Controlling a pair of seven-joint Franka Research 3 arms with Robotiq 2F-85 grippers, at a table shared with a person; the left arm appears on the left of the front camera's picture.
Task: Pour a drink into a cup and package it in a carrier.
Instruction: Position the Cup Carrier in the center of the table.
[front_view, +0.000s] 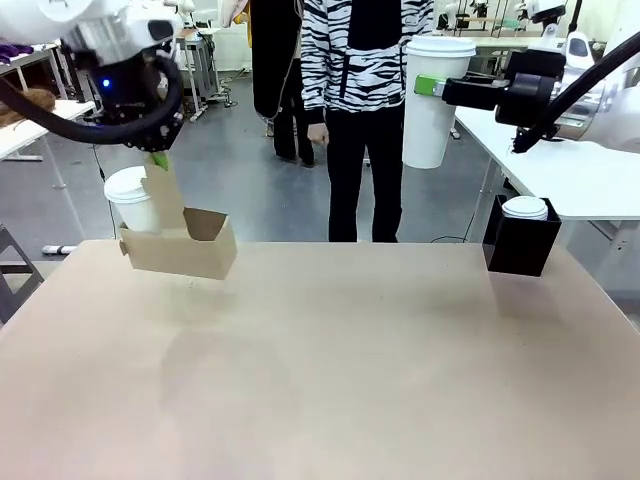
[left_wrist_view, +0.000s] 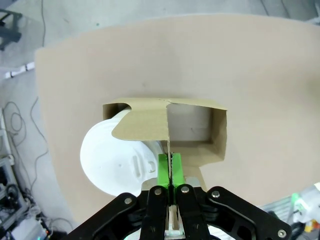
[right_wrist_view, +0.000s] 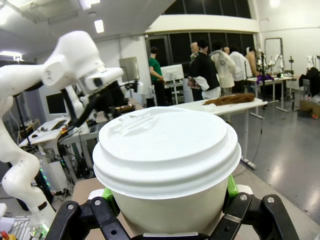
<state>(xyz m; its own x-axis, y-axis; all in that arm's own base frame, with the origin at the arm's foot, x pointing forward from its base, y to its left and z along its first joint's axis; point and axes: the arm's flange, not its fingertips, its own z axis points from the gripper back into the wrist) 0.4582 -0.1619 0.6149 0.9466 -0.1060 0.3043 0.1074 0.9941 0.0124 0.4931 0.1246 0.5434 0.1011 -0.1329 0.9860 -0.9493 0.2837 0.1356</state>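
Tabletop (front_view: 330, 380) lay below the carrier (front_view: 180, 252), its handle (front_view: 166, 200) clamped in left fingers (left_wrist_view: 163, 170); its empty slot (left_wrist_view: 192, 125) sat well left of the cup (front_view: 436, 110) clamped in right fingers (front_view: 428, 86).

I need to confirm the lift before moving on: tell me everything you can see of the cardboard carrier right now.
The carrier is low brown cardboard, its upright middle handle pinched in the shut left claw. It hangs clear of the table, slightly tilted, above the table's far left corner. One slot holds a lidded white cup; the slot beside it looks empty. Nothing else touches it.
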